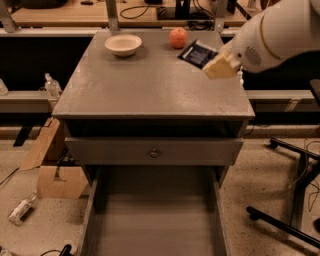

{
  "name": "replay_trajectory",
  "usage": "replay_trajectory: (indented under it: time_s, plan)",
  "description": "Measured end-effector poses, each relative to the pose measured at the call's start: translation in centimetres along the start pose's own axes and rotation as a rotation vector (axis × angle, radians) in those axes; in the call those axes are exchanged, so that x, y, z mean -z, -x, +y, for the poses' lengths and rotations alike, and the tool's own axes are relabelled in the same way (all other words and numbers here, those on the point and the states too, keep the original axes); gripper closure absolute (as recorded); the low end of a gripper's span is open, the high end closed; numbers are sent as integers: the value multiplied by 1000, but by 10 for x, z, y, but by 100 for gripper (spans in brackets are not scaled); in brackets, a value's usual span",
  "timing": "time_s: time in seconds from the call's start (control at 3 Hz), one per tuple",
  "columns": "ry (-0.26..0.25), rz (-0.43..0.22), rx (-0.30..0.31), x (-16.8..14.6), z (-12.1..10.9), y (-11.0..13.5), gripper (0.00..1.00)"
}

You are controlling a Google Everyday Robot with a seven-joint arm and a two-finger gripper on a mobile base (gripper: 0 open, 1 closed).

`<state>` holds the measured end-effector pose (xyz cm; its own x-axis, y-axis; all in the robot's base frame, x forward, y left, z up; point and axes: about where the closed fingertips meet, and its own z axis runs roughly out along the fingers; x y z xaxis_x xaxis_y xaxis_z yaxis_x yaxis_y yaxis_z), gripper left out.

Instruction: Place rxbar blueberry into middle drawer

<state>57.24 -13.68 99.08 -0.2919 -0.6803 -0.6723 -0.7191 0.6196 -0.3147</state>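
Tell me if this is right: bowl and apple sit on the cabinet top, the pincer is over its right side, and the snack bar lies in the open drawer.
Only the bar is wrong: the camera view shows the rxbar blueberry up at the cabinet top, between apple and pincer, not in the middle drawer. The rest stands.

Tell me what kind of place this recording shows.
Probably a lab or workshop: a wooden workbench with loose cables behind the grey drawer cabinet, and a cardboard box on the speckled floor. The tool is over the cabinet's back right, by the rxbar blueberry.
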Motion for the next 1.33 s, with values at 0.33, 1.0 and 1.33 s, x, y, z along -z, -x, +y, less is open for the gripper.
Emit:
replay_trajectory:
  time_s: [0.33,1.0,1.33]
  plan:
    - [42,46,-64,13,58,-55,100]
    - [325,140,-139,-48,167,-164,100]
    - [325,140,-141,-49,168,-165,100]
